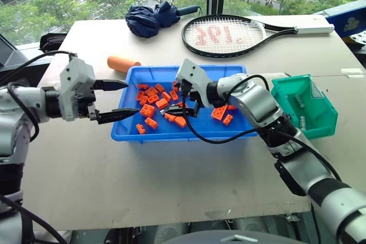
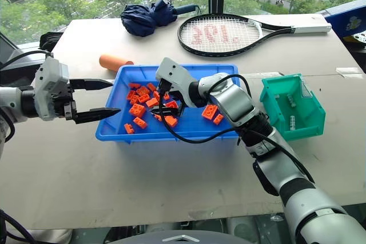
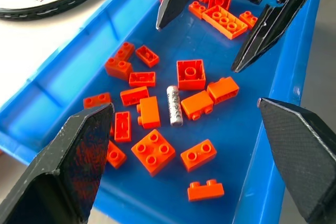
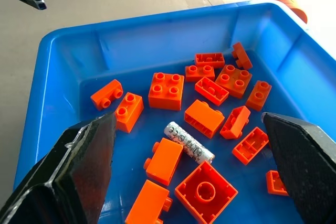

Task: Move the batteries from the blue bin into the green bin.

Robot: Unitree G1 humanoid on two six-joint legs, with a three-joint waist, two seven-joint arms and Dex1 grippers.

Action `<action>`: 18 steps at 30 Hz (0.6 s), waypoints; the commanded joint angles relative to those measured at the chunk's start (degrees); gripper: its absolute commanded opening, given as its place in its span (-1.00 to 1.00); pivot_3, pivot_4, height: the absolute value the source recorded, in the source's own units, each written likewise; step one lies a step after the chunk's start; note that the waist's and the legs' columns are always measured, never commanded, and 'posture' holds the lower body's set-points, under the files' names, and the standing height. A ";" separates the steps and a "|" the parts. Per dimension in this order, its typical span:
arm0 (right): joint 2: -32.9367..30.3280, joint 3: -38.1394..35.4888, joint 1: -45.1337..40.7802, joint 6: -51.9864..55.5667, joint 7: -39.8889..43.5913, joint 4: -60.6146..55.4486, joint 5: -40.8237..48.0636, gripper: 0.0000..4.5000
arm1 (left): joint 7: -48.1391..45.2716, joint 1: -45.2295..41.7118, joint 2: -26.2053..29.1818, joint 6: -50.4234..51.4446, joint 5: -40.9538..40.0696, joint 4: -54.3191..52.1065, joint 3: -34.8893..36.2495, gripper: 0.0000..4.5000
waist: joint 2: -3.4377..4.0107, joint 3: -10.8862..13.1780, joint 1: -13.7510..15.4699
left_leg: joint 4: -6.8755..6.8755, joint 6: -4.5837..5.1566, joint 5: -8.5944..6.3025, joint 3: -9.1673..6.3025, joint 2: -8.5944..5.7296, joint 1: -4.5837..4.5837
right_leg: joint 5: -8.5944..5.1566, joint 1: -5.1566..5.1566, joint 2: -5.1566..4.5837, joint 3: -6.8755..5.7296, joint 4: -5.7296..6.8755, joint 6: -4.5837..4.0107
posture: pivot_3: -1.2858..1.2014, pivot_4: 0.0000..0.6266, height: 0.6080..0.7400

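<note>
Lying flat on the floor of the blue bin [image 4: 73, 40], among scattered orange bricks [image 4: 166, 91]: one battery [image 4: 189, 142], silvery-grey with dark print, touching or nearly touching an orange brick at one end. Seen also from the left wrist, same battery [image 3: 174, 105], between a long brick and a brick pair. More batteries [image 1: 299, 103] resting inside the green bin [image 1: 318, 121], small pale cylinders against its back wall and floor. Green bin standing on the counter [image 1: 143, 181] just beside the blue bin's right end, cut-away front facing toward the robot's left side.

Hanging over the middle of the blue bin, right pincer [image 1: 178, 108], fingers spread wide apart, empty, pointing toward the robot's left; battery visible between its two black fingers [image 4: 84, 166] from the wrist, below them and not touched. Left pincer [image 1: 117, 100] at the blue bin's left edge, also spread open and empty, tips pointing toward the bin, one tip over the rim.

Farther back on the counter: orange cylinder [image 1: 123, 63] just behind the blue bin's left corner, tennis racket [image 1: 229, 35] beyond the bin, folded dark-blue umbrella [image 1: 154, 18] near the far edge.
</note>
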 commanded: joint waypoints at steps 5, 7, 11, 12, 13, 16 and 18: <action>7.92 4.14 -5.40 -3.90 -1.08 14.59 -5.80 0.98 | -2.75 2.46 3.34 -0.60 -0.21 -0.26 4.03 1.00 | 0.01 0.01 -0.93 | -0.16 -0.07 0.04 0.04 0.02 0.04 | 0.00 -0.11 0.06 0.06 0.03 -0.01 | 0.03 -0.52 1.00; 9.56 5.24 -6.50 -5.12 -1.62 18.06 -7.82 0.98 | -3.80 4.29 4.18 -1.40 0.06 0.42 5.50 1.00 | 0.02 0.01 -1.16 | -0.20 -0.07 0.04 0.03 0.01 0.03 | 0.00 -0.12 0.04 0.06 0.01 -0.01 | 0.03 -0.52 1.00; 13.48 5.76 -8.98 -6.67 -2.80 25.09 -10.61 0.98 | -5.40 6.52 5.07 -4.13 1.14 3.12 7.22 1.00 | 0.04 0.03 -1.31 | -0.28 -0.11 0.05 0.01 0.00 0.03 | 0.00 -0.14 0.02 0.04 -0.01 -0.01 | 0.03 -0.52 1.00; 14.25 5.89 -9.51 -7.17 -3.01 26.65 -11.37 0.98 | -5.60 6.57 5.08 -4.67 1.23 3.75 7.36 1.00 | 0.04 0.03 -1.33 | -0.32 -0.14 0.07 0.00 -0.01 0.03 | 0.00 -0.15 0.01 0.04 -0.03 -0.01 | 0.03 -0.52 1.00; 14.91 5.82 -9.97 -7.63 -3.11 28.00 -11.99 0.98 | -5.77 6.51 5.08 -5.10 1.25 4.26 7.37 1.00 | 0.04 0.03 -1.32 | -0.35 -0.17 0.09 0.00 -0.01 0.04 | 0.00 -0.16 0.00 0.04 -0.02 -0.02 | 0.03 -0.52 1.00; 16.50 5.61 -11.57 -9.56 -4.20 32.34 -14.17 0.88 | -6.14 5.36 5.02 -6.59 1.65 6.11 6.49 1.00 | 0.04 0.02 -1.34 | -0.41 -0.23 0.12 -0.03 -0.02 0.04 | 0.00 -0.19 -0.02 0.04 -0.02 -0.02 | 0.03 -0.52 1.00; 17.03 5.08 -11.98 -10.20 -3.74 33.69 -14.62 0.56 | -6.32 4.55 4.94 -7.11 1.77 6.79 5.91 1.00 | 0.04 0.02 -1.33 | -0.46 -0.27 0.15 -0.03 -0.04 0.03 | 0.00 -0.23 -0.03 0.04 0.00 -0.03 | 0.03 -0.52 1.00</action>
